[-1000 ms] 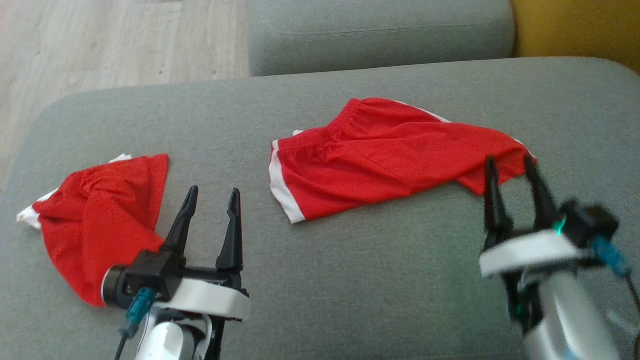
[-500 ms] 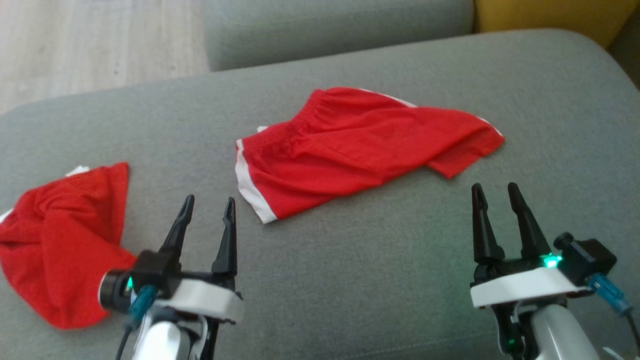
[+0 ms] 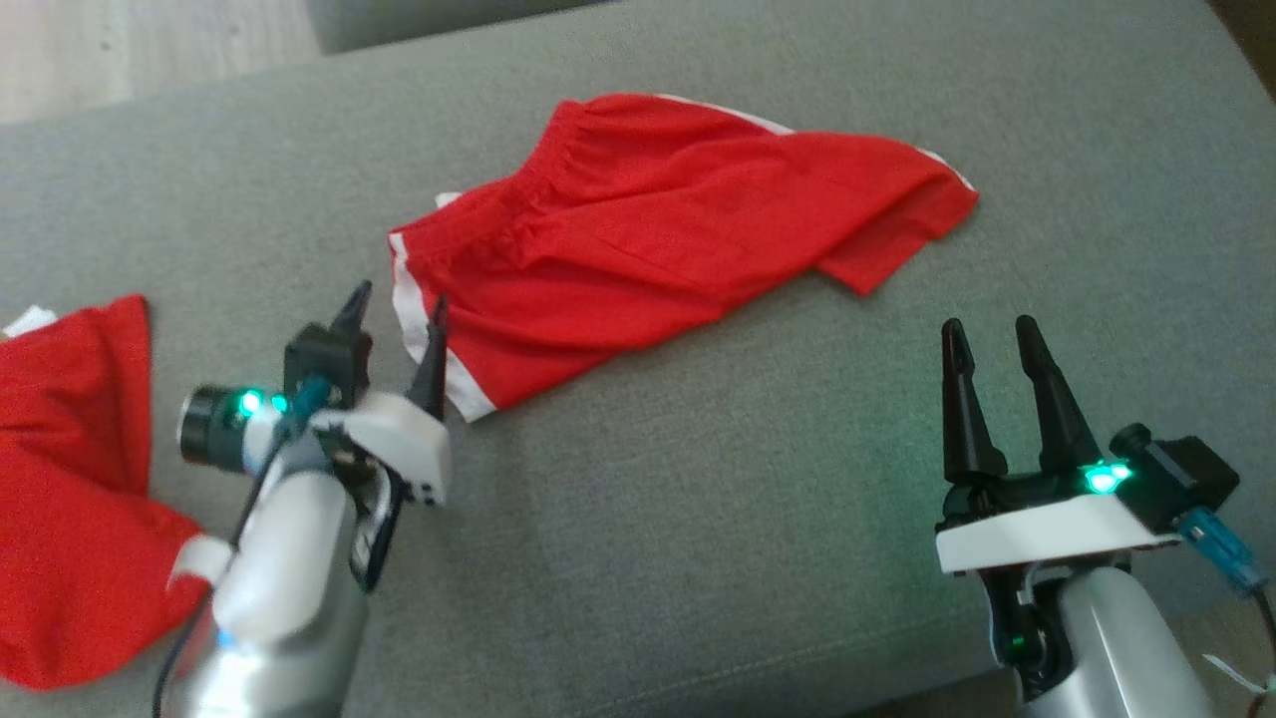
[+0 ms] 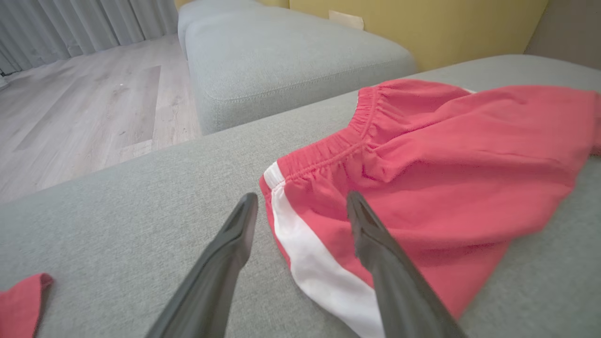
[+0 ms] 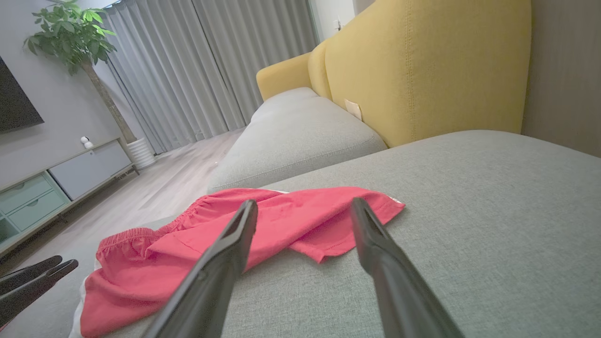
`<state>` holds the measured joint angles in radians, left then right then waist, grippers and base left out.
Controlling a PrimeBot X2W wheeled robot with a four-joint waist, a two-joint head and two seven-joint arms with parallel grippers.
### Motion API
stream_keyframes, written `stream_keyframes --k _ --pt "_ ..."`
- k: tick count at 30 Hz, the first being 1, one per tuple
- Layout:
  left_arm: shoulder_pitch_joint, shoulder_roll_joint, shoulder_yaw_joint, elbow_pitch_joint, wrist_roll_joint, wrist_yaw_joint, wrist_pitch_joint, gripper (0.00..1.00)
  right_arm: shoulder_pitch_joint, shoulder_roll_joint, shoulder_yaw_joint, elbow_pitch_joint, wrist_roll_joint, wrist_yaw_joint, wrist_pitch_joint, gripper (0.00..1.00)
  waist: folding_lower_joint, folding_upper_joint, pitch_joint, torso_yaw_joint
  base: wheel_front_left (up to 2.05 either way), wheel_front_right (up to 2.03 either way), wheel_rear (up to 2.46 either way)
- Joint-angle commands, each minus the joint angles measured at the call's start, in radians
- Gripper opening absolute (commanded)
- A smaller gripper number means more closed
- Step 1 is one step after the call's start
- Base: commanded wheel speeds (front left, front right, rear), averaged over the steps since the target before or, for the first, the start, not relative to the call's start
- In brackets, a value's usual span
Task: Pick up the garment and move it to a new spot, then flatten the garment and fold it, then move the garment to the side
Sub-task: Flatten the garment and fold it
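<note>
Jaws: both pairs are spread wide and nothing is pinched. The left gripper (image 3: 399, 299) is placed at the white-striped edge of the red shorts (image 3: 658, 219). The right gripper (image 3: 989, 324) is kept apart from them, near the leg end.
Garment: it is laid rumpled on the grey sofa cushion (image 3: 698, 479). A second red garment (image 3: 70, 479) lies well apart.
Handling: it is judged light, soft and limp, and sagging is expected when it is lifted.
Hold: the gathered waistband corner beside the stripe is suggested.
</note>
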<state>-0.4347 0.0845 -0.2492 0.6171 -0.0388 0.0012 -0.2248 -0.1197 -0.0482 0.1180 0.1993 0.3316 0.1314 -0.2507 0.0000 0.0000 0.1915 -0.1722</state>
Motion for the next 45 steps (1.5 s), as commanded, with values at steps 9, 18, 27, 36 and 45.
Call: stream_keyframes --k 9,18,27,36,45 --pt "-0.190 0.057 0.032 0.175 0.019 0.016 -0.010 1.00 -0.051 -0.002 0.040 -0.038 0.013 -0.001 -0.011 1.00 0.0000 0.0000 0.062 -0.033 0.00 0.00 0.00" --pt "-0.271 0.034 0.026 0.301 -0.022 -0.034 -0.025 1.00 -0.060 -0.002 0.053 -0.034 0.021 -0.001 -0.011 1.00 0.0000 0.0000 0.079 -0.044 0.00 0.00 0.00" --pt "-0.328 0.021 0.009 0.381 -0.047 -0.074 -0.030 0.00 -0.065 -0.002 0.054 -0.030 0.028 -0.001 -0.011 1.00 0.0000 0.0000 0.076 -0.053 0.00 0.00 0.00" --pt "-0.245 -0.009 -0.072 0.042 -0.016 -0.092 -0.037 0.00 -0.055 -0.002 0.054 -0.019 0.034 -0.001 -0.011 1.00 0.0000 0.0000 0.015 -0.024 0.00 0.00 0.00" --pt "-0.163 -0.027 -0.253 -0.234 -0.005 -0.121 -0.037 0.00 -0.039 -0.002 0.059 -0.003 0.062 -0.001 -0.011 1.00 0.0000 0.0000 -0.047 -0.018 0.00 0.00 0.00"
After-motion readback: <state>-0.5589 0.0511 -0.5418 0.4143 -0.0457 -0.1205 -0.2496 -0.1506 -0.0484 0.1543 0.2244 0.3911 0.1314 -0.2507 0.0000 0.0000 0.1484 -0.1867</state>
